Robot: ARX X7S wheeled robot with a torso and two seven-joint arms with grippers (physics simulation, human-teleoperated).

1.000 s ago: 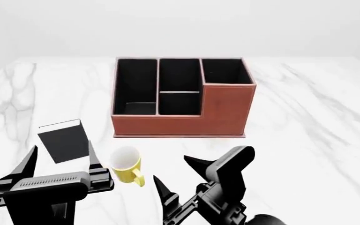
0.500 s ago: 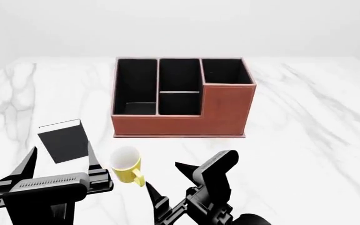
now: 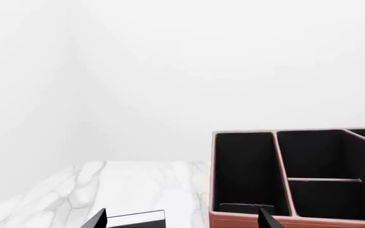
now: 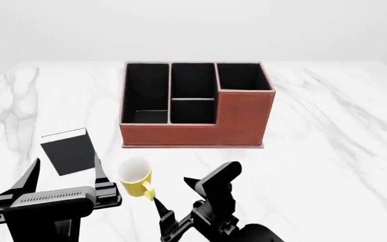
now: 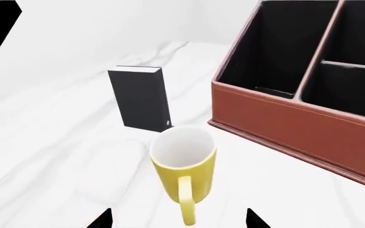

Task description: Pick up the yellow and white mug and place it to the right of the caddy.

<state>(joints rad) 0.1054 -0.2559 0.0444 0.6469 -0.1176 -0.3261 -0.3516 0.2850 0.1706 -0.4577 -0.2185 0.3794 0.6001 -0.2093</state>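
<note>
Head view: the yellow and white mug stands upright on the white marble table, in front of the caddy and apart from it, its handle pointing toward the robot. The right gripper hangs just beside the mug, jaws spread wide and empty. A dark upright book-like block stands near the mug's left. The left gripper hovers open by that block, gripping nothing.

mug front-left of caddy | book block left of mug
</note>
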